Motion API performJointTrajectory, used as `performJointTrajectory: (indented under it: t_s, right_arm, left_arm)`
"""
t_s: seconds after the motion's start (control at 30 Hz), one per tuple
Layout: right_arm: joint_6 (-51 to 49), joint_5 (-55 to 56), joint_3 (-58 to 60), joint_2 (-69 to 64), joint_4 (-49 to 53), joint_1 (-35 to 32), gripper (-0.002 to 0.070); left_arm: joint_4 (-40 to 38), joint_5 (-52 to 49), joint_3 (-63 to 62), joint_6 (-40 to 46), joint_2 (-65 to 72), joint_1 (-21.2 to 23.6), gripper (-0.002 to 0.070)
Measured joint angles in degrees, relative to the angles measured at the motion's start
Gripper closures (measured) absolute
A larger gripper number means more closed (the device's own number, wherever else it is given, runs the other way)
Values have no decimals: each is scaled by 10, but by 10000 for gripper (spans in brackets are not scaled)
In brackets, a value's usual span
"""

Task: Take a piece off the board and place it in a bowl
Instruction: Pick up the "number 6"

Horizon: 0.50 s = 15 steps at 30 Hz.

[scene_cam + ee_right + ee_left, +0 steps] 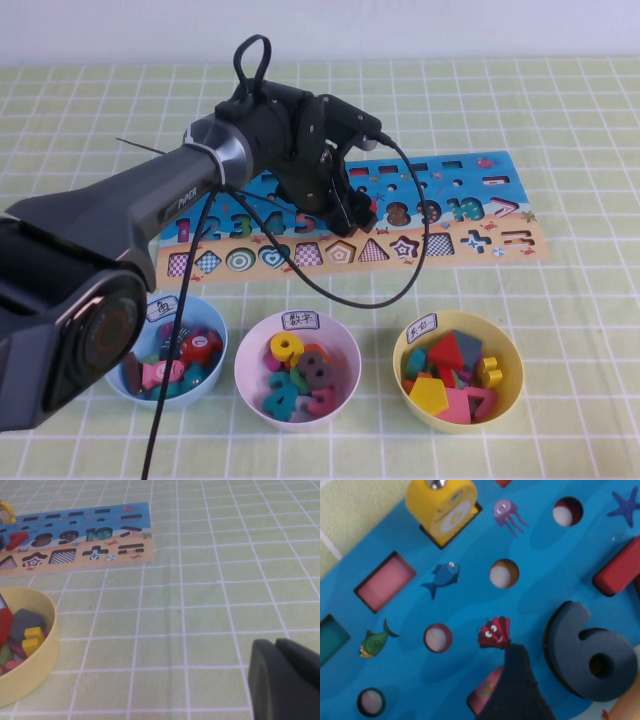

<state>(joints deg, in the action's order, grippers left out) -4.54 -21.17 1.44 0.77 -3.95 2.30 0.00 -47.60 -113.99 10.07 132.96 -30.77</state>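
The slate-blue "6" piece (592, 655) lies in its slot on the blue part of the board (470, 610). My left gripper (357, 212) hovers low over the middle of the board (470, 240). It is open; one dark finger (512, 690) shows beside the 6, a small gap apart from it, and the other finger is out of view. In the high view the gripper hides the 6. The white bowl with the lilac inside (343, 338) stands at the table's front centre with several numerals in it. My right gripper (274, 647) is shut and empty above bare cloth.
A red 7 (620, 570) sits beside the 6. A yellow knobbed block (442, 505) stands on the board. A light blue bowl (205, 315) is front left and a yellow bowl (500, 335) front right, both holding pieces. A black cable (330, 295) loops over the board's front edge.
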Motion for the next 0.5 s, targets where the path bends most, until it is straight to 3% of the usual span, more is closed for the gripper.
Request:
performJointTrajectory:
  t_s: [0.27, 0.5]
  right_arm:
    - [0, 0, 0, 0, 0, 0, 694]
    - [0, 0, 0, 0, 0, 0, 694]
  left_arm:
    - [-3, 4, -1, -3, 3, 0, 228]
    - [-7, 6, -2, -3, 5, 0, 390]
